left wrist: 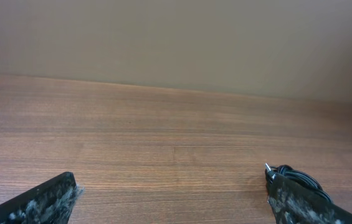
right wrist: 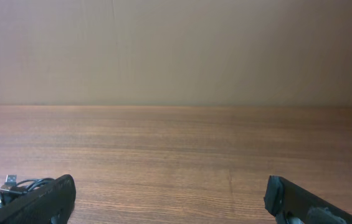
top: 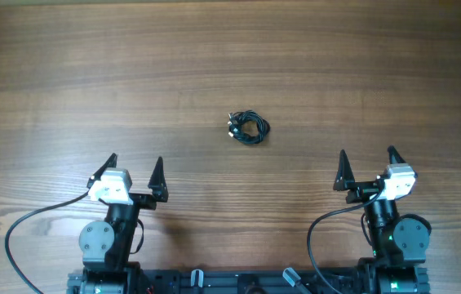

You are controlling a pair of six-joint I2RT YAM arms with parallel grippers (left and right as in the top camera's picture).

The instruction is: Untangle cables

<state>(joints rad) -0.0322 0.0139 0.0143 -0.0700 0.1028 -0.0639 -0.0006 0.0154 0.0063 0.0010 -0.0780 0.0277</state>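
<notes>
We see the cables (top: 249, 127) bunched in a small knot at the middle of the counter (top: 230, 49). Our left claw (top: 135, 165) and right claw (top: 368, 157) sit toward the near edge, both spread apart, well away from the knot.

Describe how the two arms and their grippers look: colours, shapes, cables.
Both arms are black with round joint housings. The left gripper and right gripper each have two black, pointed, triangular fingers and a white block behind them. A thick black cable loops from each arm.
</notes>
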